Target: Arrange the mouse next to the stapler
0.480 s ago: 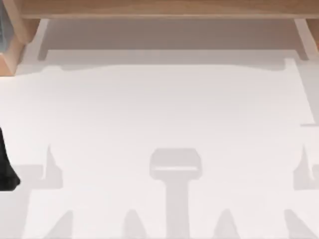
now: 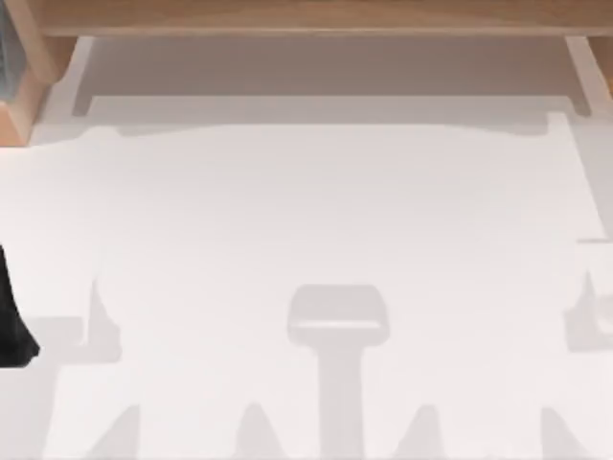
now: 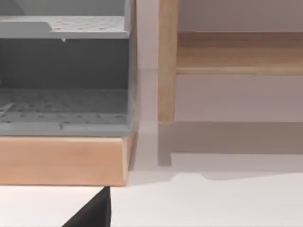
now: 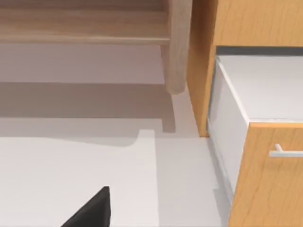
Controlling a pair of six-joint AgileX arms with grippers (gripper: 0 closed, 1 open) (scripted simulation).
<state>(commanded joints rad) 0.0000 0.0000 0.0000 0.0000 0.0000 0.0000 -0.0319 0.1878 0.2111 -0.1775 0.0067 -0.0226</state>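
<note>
White tabletop (image 2: 316, 211) spans the top view, crossed by grey shadows. Wooden shelf (image 2: 316, 17) runs along its far edge. Left wrist view: grey perforated rack (image 3: 64, 71) on a wooden base (image 3: 61, 161), wooden post (image 3: 167, 61) beside it. Right wrist view: wooden drawer cabinet (image 4: 265, 142) with white drawer and metal handle (image 4: 286, 152). Dark arm part (image 2: 11, 316) at tabletop's left edge. Jaws' state: cannot tell. Mouse and stapler location: cannot tell.
</note>
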